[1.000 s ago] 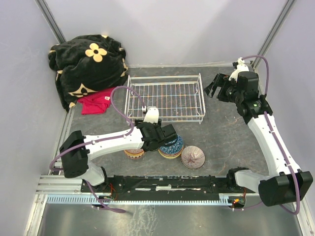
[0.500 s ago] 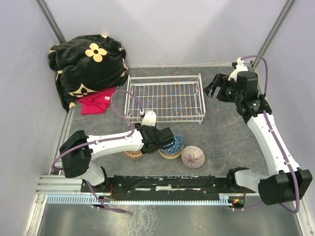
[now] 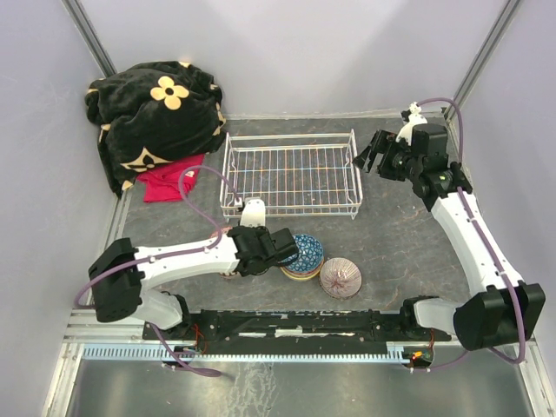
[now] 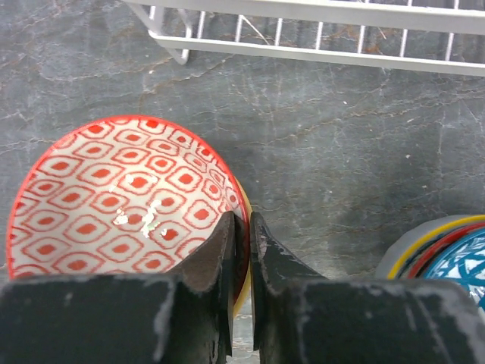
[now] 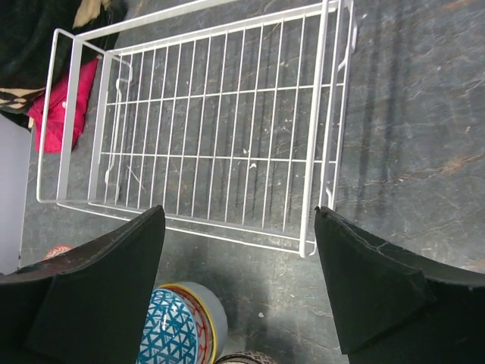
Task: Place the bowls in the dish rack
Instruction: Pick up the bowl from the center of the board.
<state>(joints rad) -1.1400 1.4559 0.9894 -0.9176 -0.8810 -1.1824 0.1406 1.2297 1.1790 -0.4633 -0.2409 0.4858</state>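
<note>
Pinching rim of red-patterned bowl (image 4: 114, 197), left hand (image 4: 242, 227) nearly closed; right hand (image 5: 239, 224) spread wide

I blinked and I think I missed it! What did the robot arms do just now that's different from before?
The left gripper slid left, away from the blue bowl, and pinched shut on the rim of the red-patterned bowl. The right gripper, open, drifted a little left toward the dish rack. Neither those bowls nor the purple bowl shifted, and the rack still has no bowl in it.
</note>
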